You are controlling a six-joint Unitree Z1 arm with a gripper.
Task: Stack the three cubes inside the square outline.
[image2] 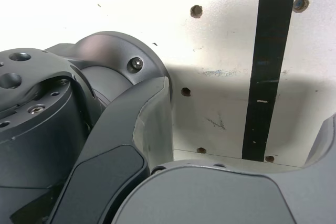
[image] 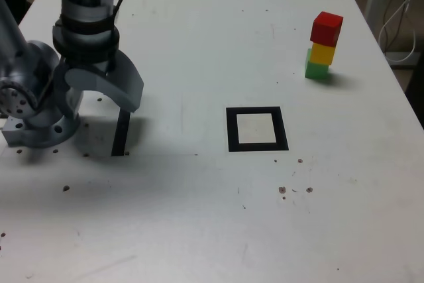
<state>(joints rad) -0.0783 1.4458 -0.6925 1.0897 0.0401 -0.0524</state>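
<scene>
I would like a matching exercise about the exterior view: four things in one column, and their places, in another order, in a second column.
Things:
1. red cube
2. yellow cube
3. green cube
4. black strip

Places:
A. between two other cubes
B. on the table, to the left of the square outline
C. at the top of the stack
D. at the bottom of the stack

Right pairs:
1-C; 2-A; 3-D; 4-B
</scene>
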